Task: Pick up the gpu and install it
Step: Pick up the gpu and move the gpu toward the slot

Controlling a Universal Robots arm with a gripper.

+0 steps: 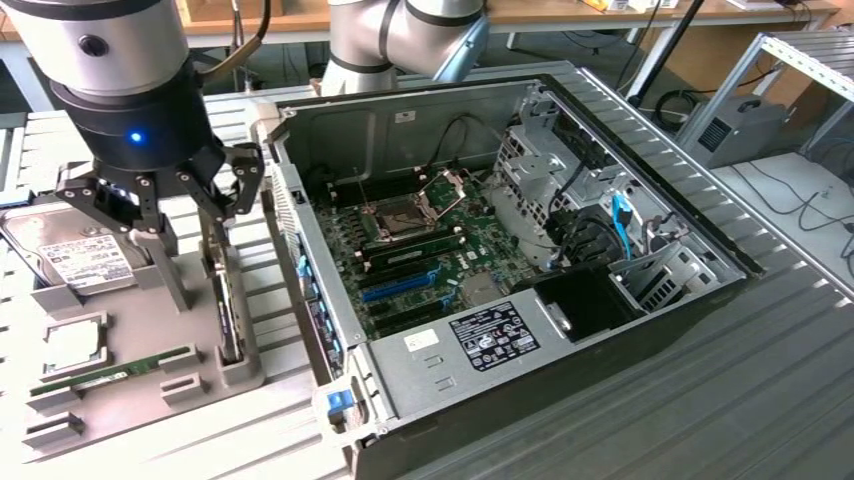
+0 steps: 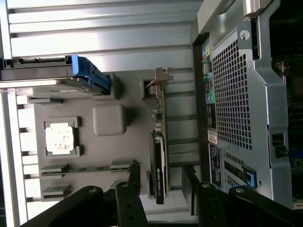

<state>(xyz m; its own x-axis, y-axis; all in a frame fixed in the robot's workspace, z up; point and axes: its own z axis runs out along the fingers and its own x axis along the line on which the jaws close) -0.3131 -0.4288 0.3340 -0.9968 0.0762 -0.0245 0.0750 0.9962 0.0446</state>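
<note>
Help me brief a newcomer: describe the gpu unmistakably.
Start at the open computer case; a grey tray lies on the exterior view's left of it. The gpu stands in the tray slot nearest the case. Unlike the white-labelled hard drive and green RAM stick, it's a thin black card on edge.

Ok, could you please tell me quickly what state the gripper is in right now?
Gripper: jaws open, holding nothing, poised over the gpu, which stands on edge in the grey tray.
</note>
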